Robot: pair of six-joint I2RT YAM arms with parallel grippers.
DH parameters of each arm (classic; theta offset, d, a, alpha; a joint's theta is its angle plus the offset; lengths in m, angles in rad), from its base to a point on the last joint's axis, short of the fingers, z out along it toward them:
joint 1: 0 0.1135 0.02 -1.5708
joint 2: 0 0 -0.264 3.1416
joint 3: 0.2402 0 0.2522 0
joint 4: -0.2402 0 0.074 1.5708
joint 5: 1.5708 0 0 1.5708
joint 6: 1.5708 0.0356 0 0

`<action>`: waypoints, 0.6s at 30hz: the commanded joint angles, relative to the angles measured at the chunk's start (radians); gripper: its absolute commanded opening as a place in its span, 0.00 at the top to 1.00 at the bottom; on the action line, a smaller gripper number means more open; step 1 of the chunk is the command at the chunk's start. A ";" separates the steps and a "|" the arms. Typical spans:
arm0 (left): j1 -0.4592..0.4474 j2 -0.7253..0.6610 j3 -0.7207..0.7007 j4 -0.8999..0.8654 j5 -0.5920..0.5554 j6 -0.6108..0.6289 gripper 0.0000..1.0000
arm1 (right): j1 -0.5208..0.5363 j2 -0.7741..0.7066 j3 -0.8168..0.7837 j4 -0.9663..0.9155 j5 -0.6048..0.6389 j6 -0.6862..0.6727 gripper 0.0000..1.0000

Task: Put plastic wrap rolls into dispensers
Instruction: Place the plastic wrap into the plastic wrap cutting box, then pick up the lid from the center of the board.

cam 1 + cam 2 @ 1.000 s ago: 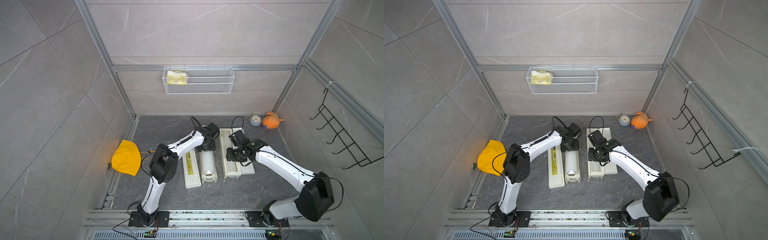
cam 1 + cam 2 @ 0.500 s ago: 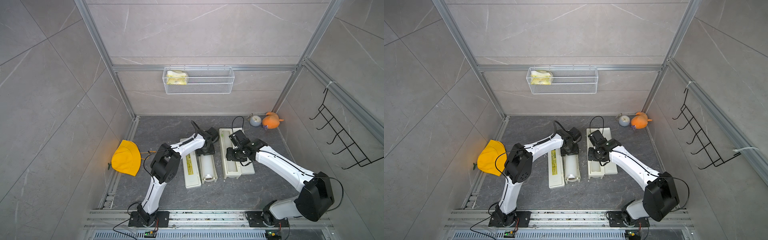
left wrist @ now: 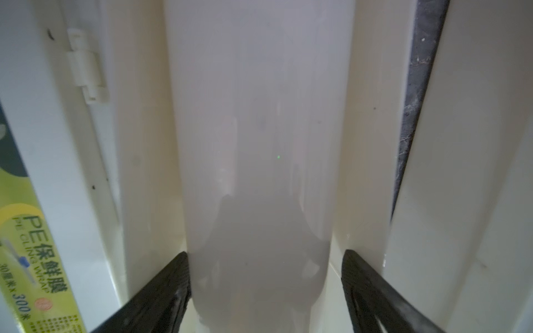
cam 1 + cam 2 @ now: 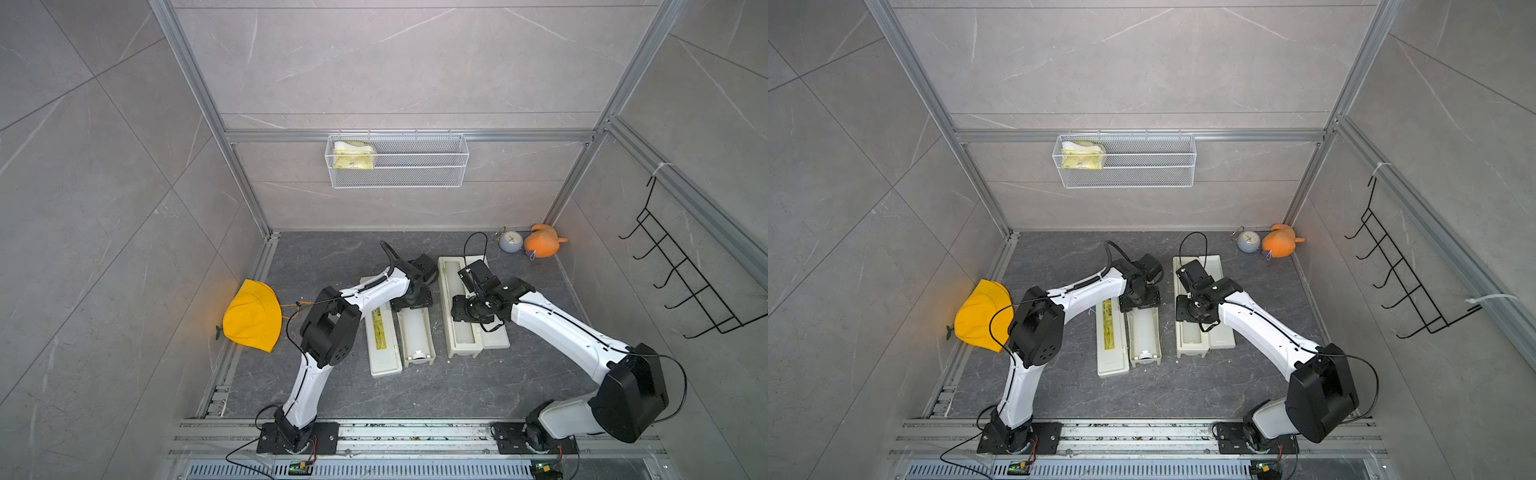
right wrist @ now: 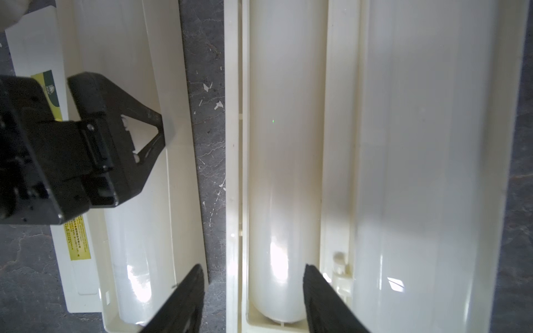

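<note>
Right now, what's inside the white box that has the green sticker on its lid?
A white plastic wrap roll lies in the open dispenser. The left jaws hide its far end, and whatever is under the roll can't be seen.

Far half of the left roll (image 4: pixel 415 332) beneath the left hand (image 4: pixel 411 302)

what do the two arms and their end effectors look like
The left arm and right arm have glossy white tubular links, bulky black joint housings and thin black cables looping along them. The left end effector and right end effector are black with tapered, ribbed fingers.
</note>
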 commanded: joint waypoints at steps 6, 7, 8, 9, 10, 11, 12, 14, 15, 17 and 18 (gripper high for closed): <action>0.000 -0.180 0.019 0.057 -0.007 0.025 0.14 | 0.007 -0.002 0.049 -0.033 -0.010 -0.042 0.34; 0.004 -0.209 0.005 0.062 -0.009 0.034 0.14 | 0.015 -0.004 0.053 -0.029 -0.009 -0.042 0.33; 0.009 -0.235 -0.012 0.066 -0.008 0.039 0.14 | 0.024 -0.004 0.060 -0.027 -0.006 -0.042 0.31; 0.017 -0.268 -0.039 0.070 -0.009 0.045 0.14 | 0.038 0.002 0.073 -0.027 -0.001 -0.042 0.30; 0.029 -0.304 -0.075 0.076 -0.006 0.047 0.14 | 0.059 0.012 0.091 -0.028 0.009 -0.041 0.29; 0.043 -0.336 -0.113 0.085 -0.003 0.047 0.14 | 0.084 0.028 0.115 -0.034 0.021 -0.043 0.28; 0.062 -0.379 -0.170 0.102 0.007 0.047 0.14 | 0.111 0.048 0.143 -0.043 0.039 -0.041 0.27; 0.108 -0.470 -0.297 0.136 0.015 0.032 0.13 | 0.166 0.092 0.197 -0.055 0.064 -0.034 0.25; 0.138 -0.526 -0.372 0.157 0.025 0.025 0.14 | 0.191 0.118 0.226 -0.058 0.070 -0.028 0.23; 0.195 -0.627 -0.496 0.181 0.042 0.020 0.14 | 0.236 0.166 0.275 -0.058 0.078 -0.011 0.20; 0.224 -0.676 -0.552 0.184 0.049 0.025 0.13 | 0.258 0.193 0.301 -0.061 0.090 -0.003 0.17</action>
